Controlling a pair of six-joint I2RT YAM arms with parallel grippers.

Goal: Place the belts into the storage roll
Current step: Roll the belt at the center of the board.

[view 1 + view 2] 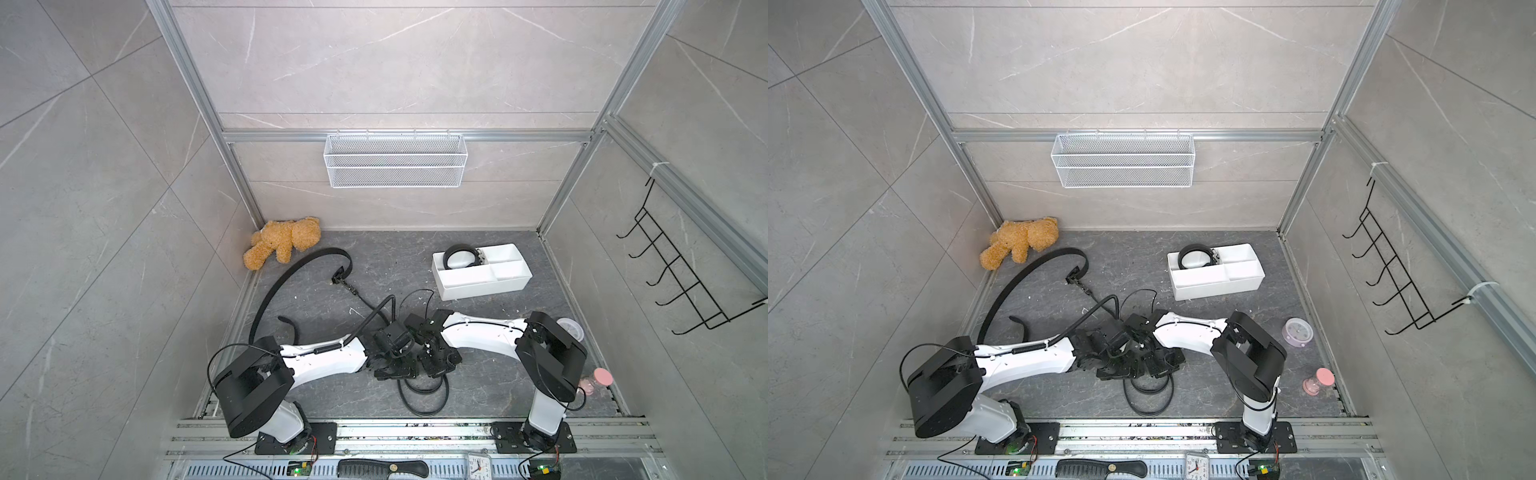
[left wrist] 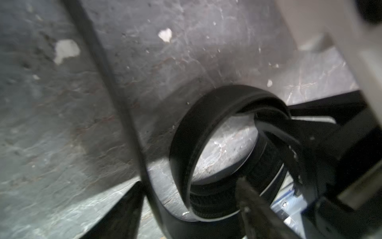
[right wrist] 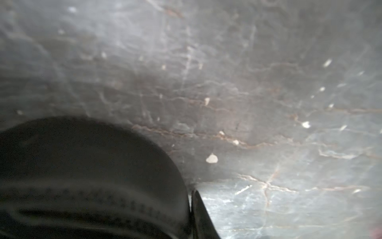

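Observation:
The storage roll, a white divided tray, lies at the back right; one coiled belt sits in its far-left compartment. A second belt lies uncoiled in a long arc on the left. A third belt is loosely coiled near the front, under both grippers. My left gripper is open, its fingers astride the coil's near wall. My right gripper is shut on the coil's strap; one finger is hidden.
A teddy bear lies in the back left corner. A white mesh basket hangs on the back wall and a black hook rack on the right wall. At the right edge are a small clock and a pink hourglass.

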